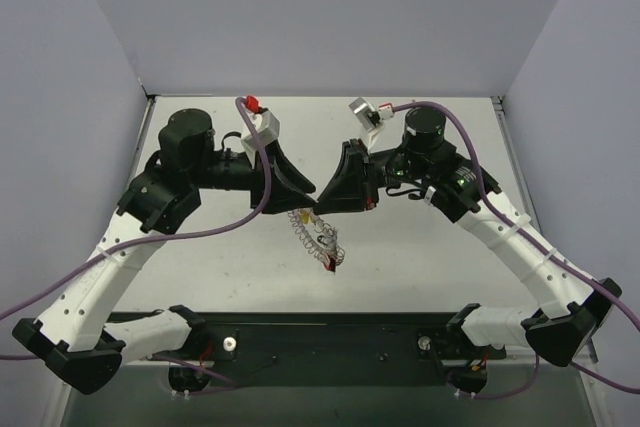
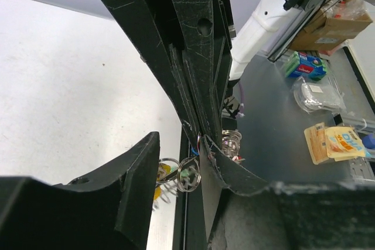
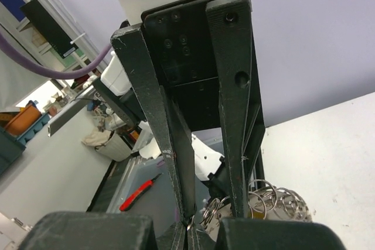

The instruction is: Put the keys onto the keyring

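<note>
Silvery coils of the keyring [image 1: 312, 232] hang between two black tools that meet above the middle of the white counter [image 1: 430, 267]. The right tool [image 1: 326, 205], reaching in from the right, is pinched tight. Its fingertips are closed on a wire loop at the upper end of the keyring, which trails down from it toward the near edge.

The left tool [image 1: 307, 193] comes in from the opposite side with its jaws standing apart, one finger on either side of the right tool's tip. Even from its own wrist camera it is not clear whether either finger touches the metal.

The keys [image 1: 331, 263] sit in among the coils. A red head marks the lowest end of the bunch, though whether it is in contact with the surface of the counter cannot be made out. A yellow head [image 2: 160, 174] hangs up by the left tool's fingers, among small round loops. A speck of blue shows right at the right tool's pinch, too small to identify.

Purple cables [image 1: 215, 225] loop from both wrists and run along the white arms to the bases at the near edge.
</note>
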{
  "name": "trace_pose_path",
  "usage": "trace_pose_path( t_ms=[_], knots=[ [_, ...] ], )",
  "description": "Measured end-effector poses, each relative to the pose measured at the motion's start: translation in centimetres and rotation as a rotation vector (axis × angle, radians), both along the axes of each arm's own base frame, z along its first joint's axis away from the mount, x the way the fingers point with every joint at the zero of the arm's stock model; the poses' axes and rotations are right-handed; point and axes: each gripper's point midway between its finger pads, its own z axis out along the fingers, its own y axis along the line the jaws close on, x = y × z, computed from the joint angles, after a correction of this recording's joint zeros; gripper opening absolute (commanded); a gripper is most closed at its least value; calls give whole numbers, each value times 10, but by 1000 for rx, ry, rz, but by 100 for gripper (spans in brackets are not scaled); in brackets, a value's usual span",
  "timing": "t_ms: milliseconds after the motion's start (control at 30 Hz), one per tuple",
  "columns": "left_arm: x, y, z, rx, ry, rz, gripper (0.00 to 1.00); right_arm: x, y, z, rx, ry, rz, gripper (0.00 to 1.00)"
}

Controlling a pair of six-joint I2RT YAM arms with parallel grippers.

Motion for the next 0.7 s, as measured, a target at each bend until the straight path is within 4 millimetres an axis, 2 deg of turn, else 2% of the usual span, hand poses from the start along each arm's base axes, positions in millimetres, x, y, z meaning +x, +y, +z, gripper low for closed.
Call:
trace_pose_path(
  t_ms=[133,233,333,467,533,633,700],
  knots=[
    [2,-1,-10,29,23,-2,38,5,-1,-12,-42,-2,-34,0],
    [14,2,-24,80,35,77,48,18,-3,-30,-103,-25,-109,0],
    [36,10,-53,160,71,213,56,35,-3,-58,-181,-47,-189,0],
    [63,33,-104,289,152,409,58,52,-3,-126,-353,-15,-249,0],
    [74,50,-128,345,196,502,58,58,-4,-175,-479,25,-263,0],
    [83,69,-147,384,238,591,58,61,-5,-234,-632,89,-260,0],
    [86,80,-156,401,257,634,58,57,2,-254,-671,134,-227,0]
  ],
)
